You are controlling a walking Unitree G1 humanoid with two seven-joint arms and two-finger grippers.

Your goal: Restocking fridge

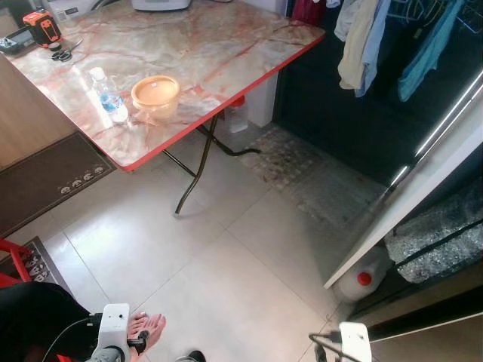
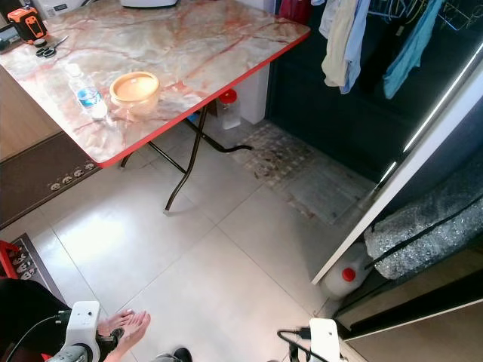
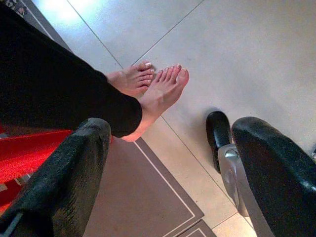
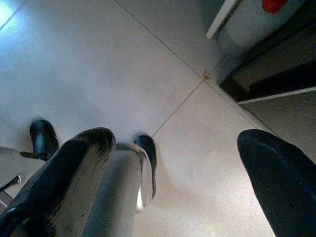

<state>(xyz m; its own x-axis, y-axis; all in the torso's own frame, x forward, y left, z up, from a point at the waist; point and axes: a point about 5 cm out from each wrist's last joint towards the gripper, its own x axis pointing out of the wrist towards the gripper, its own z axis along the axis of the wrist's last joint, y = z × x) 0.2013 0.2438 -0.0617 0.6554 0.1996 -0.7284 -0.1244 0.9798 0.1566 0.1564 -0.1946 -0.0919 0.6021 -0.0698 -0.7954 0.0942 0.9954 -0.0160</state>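
From the left eye, the marble-topped folding table [image 1: 226, 45] stood ahead and to the robot's left, and the stock sat near its front corner: a small water bottle [image 1: 108, 95] upright, just beside a tan lidded bowl [image 1: 155, 94]. Both looked parked there within easy reach of the edge, ready to be collected. Scissors [image 1: 63, 53] and an orange tape measure [image 1: 41, 26] lay further back, close together. On the right a long white panel [image 1: 411, 185], probably the open fridge door, angled across, with a red-capped jug [image 1: 361, 280] on the floor tiles [image 1: 226, 264] beneath it.

The right eye gave the same layout, plus clothes [image 2: 343, 38] hanging in the dark recess behind the table. A person's bare feet [image 2: 128, 326] rested at the bottom edge, by the robot's left wrist.

Down the left wrist camera, the left gripper [image 3: 173, 168] hung low over the floor, fingers spread wide and holding nothing; the arm looked idle because nothing was yet in reach. The person's feet and a dark trouser leg [image 3: 54, 84] sat just beyond it, over a brown mat [image 3: 143, 197].

The right wrist camera told the same story: the right gripper [image 4: 182, 168] pointed at bare tiles, fingers well apart and empty, the white panel's foot and the jug nearby. My read: the fetch hadn't started, and closing on the table comes first.
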